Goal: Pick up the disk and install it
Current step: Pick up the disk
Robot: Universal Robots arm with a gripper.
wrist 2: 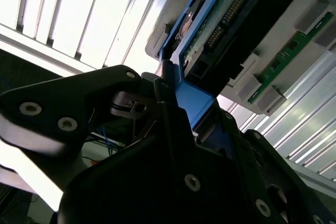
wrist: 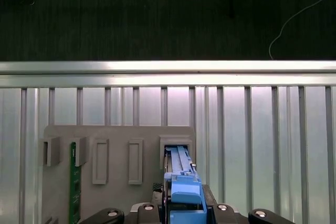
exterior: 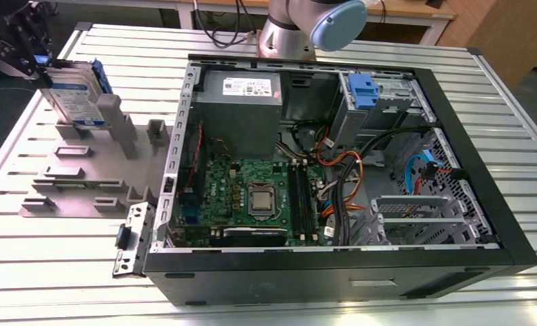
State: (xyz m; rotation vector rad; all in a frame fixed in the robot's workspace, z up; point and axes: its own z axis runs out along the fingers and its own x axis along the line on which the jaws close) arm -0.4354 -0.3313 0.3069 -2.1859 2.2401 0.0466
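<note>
Jaws were pinched on the blue carrier of the disk (exterior: 73, 92), one against each side, as both wrist views showed. The disk stood upright on its edge at the far end of a gray rack (exterior: 78, 180), on the exterior view's left. Its lower edge was at a slot, and I could not tell whether it sat in that slot or hung just clear. A gray post (exterior: 110, 115) of the rack rose just beside the disk on the exterior view's right. More slots and low blocks lay along the rack. In the first wrist view a green board (wrist: 75, 182) stood on edge in one of them, apart from the disk, with two slot frames between.

On the exterior view's right the open case (exterior: 341, 272) lay on its side, its near wall just beside the rack. Inside were the motherboard (exterior: 250, 197), a gray power supply (exterior: 241, 102) and loose cables (exterior: 341, 166). A blue bracket (exterior: 363, 92) sat in the drive cage at the far corner. The arm (exterior: 295, 27) rose behind the case.

The rack lay near the tabletop (exterior: 51, 272) edge on the exterior view's left. In the first wrist view that edge ran just past the rack, with dark floor (wrist: 157, 14) beyond. Bare slats stretched open on the rack's near side, and the case's upper face lay uncovered.
</note>
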